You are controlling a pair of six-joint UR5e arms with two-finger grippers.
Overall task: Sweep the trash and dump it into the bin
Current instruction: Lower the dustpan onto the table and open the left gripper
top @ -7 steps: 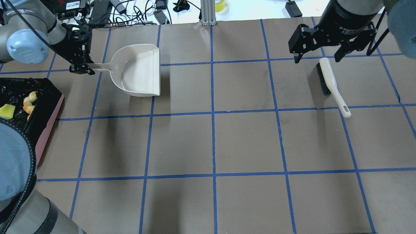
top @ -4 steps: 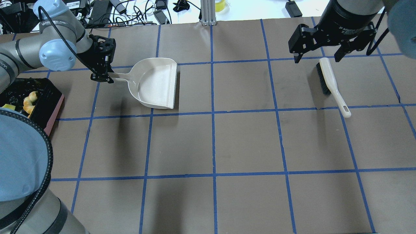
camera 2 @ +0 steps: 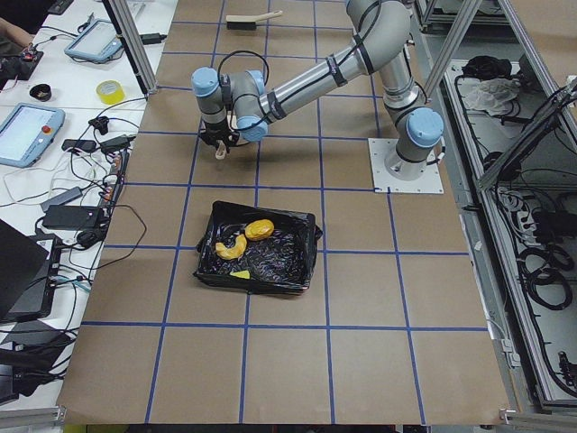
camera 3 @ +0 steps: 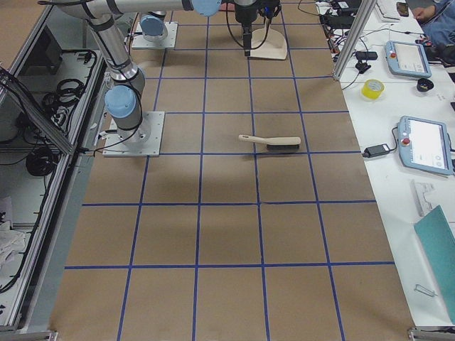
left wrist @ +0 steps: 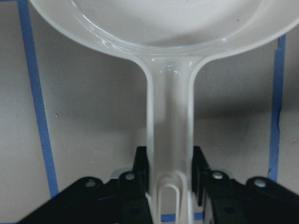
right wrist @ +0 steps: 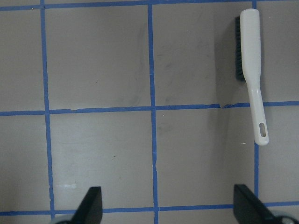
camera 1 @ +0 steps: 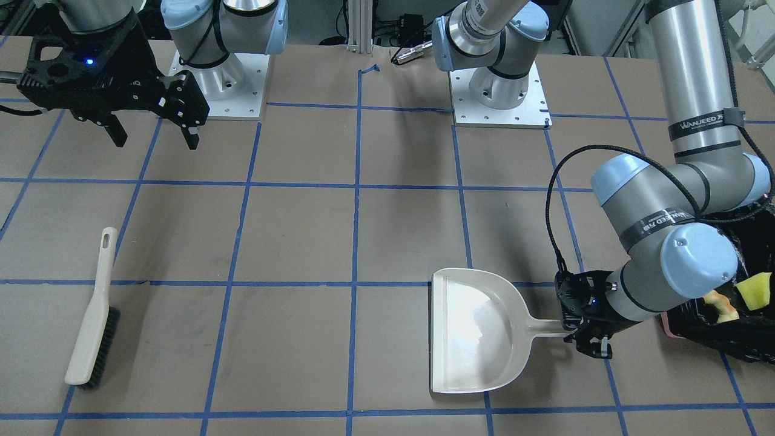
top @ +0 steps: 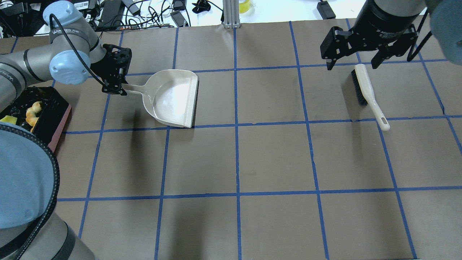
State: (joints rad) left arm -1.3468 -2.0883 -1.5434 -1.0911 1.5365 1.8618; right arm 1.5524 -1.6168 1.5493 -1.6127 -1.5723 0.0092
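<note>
The bin [top: 57, 121], a pink tub with a black bag, stands on the left part of the table. In it lie the orange-yellow lump [camera 2: 260, 229], the crescent slice [top: 33, 111] and the yellow-green wedge [camera 1: 754, 290]. My left gripper [top: 117, 87] is shut on the handle [left wrist: 170, 126] of the cream dustpan [top: 175, 99]. The pan is empty and held low over the table, to the right of the bin. My right gripper [top: 352, 66] is open and empty, above the head end of the brush [top: 366, 90].
The brush lies flat on the table at the far right, bristles to the left, and also shows in the right wrist view [right wrist: 250, 60]. Cables and power bricks [top: 144, 14] lie beyond the table's far edge. Blue tape lines grid the brown table [top: 274, 159].
My left gripper has carried the dustpan to the right and a little nearer, away from the bin. The right gripper and the brush have not moved.
</note>
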